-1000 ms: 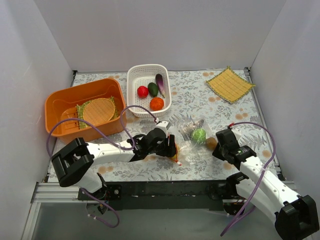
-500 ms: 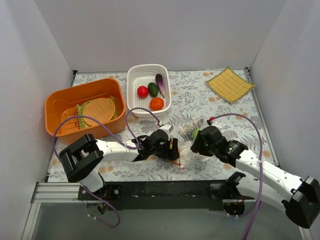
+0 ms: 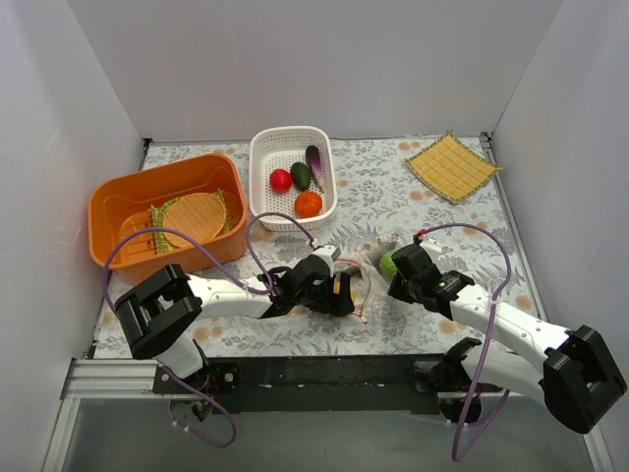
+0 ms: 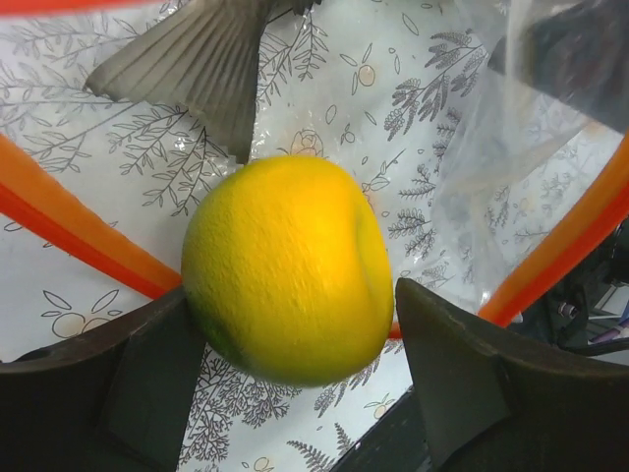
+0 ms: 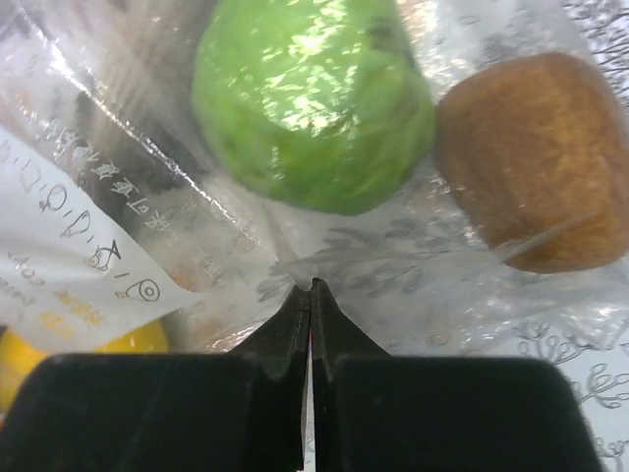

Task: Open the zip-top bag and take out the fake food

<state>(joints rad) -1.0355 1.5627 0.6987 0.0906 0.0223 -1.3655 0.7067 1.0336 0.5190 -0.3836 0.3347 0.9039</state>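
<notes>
Starting nearest the arm bases, the left gripper [image 3: 341,291] lies low on the floral table [image 3: 393,197], its fingers [image 4: 147,379] clamped on a yellow fruit [image 4: 290,265]. In the left wrist view the fruit fills the gap between them. The orange-red zipper strip [image 4: 74,241] runs behind it on both sides, and a grey ribbed piece [image 4: 197,69] lies at 11 o'clock from the fruit.

At 3 o'clock from the left gripper, the right gripper [image 3: 401,272] has its fingertips [image 5: 287,329] pressed together, pinching the clear film of the zip-top bag [image 3: 366,258]. The bag lies on the table between the two grippers. Seen from the right wrist, a green fruit [image 5: 314,103] sits inside the bag at 12 o'clock from the tips. A brown fruit [image 5: 526,162] sits at 2 o'clock; whether it is inside the bag I cannot tell.

Farther off, at 11 o'clock from the bag, a white basket [image 3: 263,157] holds a red piece [image 3: 280,180], a dark green piece [image 3: 301,176], a purple piece [image 3: 314,162] and an orange piece [image 3: 309,204]. At 10 o'clock an orange bin [image 3: 118,197] holds a round woven mat [image 3: 194,218]. A square yellow mat [image 3: 452,165] lies at 1 o'clock, by the far right corner.
</notes>
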